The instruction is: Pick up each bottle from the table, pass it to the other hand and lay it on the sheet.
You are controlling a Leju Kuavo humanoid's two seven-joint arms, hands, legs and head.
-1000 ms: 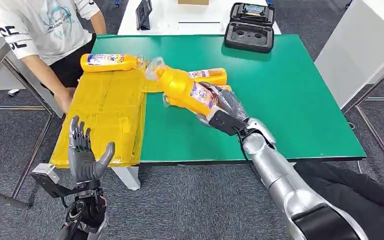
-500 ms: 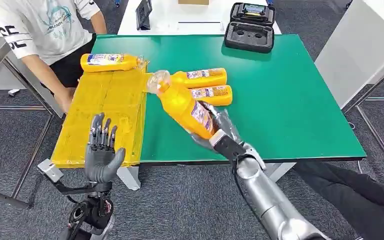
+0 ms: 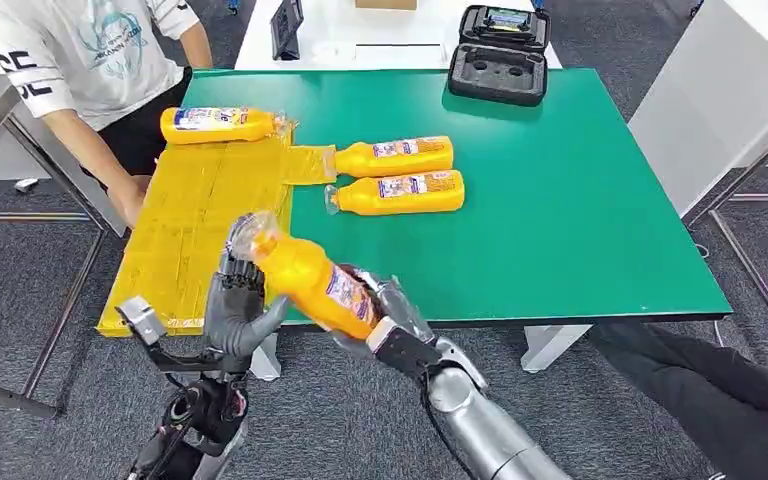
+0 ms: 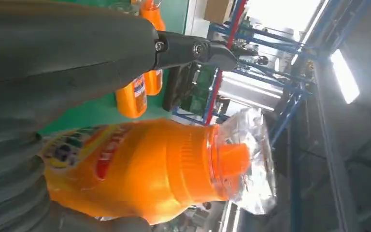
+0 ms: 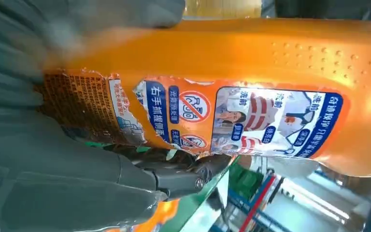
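The right hand [image 3: 385, 322] grips the bottle [image 3: 310, 282] while the left hand [image 3: 232, 312], seemingly unclosed, cups its neck; early release drops it.

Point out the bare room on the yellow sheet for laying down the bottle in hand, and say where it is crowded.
The yellow sheet is bare from below the bottle at its far edge down to its near edge. The held bottle, gripped by the right hand beside the left hand, crowds the near corner. The two bottles on the green table lie close together just off the sheet's far right corner.
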